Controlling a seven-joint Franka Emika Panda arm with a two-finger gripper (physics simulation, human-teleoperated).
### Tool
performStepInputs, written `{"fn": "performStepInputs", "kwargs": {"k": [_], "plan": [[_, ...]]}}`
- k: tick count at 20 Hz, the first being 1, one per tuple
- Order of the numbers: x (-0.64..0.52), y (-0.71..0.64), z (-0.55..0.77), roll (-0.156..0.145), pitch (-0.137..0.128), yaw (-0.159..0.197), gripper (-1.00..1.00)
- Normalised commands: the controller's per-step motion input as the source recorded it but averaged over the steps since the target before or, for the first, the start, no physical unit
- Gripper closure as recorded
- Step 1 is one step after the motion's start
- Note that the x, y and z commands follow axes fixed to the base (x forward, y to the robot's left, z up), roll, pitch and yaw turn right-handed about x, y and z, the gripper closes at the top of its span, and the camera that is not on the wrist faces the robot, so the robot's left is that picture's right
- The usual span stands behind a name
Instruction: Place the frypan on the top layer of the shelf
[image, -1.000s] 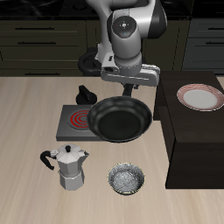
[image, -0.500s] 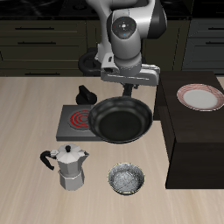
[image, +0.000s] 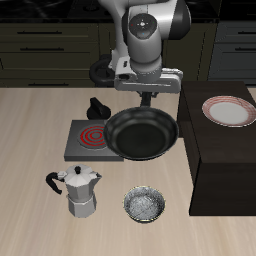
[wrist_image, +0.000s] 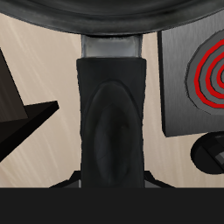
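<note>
The frypan (image: 142, 134), round, black and shallow, hangs in the air above the table beside the hotplate. My gripper (image: 148, 96) is shut on its handle, which points toward the arm. In the wrist view the thick black handle (wrist_image: 111, 114) runs straight out from between the fingers to the pan's rim (wrist_image: 105, 17). The shelf (image: 225, 150) is the large dark boxy unit beside the pan; its flat top carries a plate. A dark corner of the shelf (wrist_image: 22, 122) shows in the wrist view.
A grey hotplate with a red spiral (image: 88, 139) lies under the pan's edge. A moka pot (image: 80, 190) and a small speckled bowl (image: 145, 205) stand nearer the front edge. A white, red-rimmed plate (image: 229, 110) rests on the shelf top. A small black object (image: 98, 107) sits behind the hotplate.
The arm has carried the frypan a little higher and toward the shelf. The grip on the handle is unchanged.
</note>
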Motion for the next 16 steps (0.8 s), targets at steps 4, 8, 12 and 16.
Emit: {"fn": "performStepInputs", "kwargs": {"k": [4,8,12,16], "plan": [[0.05,-0.22,0.13,-0.037,-0.019,0.115,1.00],[-0.02,-0.08,0.06,0.019,-0.006,0.108,1.00],[-0.02,-0.08,-0.05,0.033,0.027,0.086,1.00],[-0.04,-0.06,-0.10,0.011,0.028,0.040,1.00]]}}
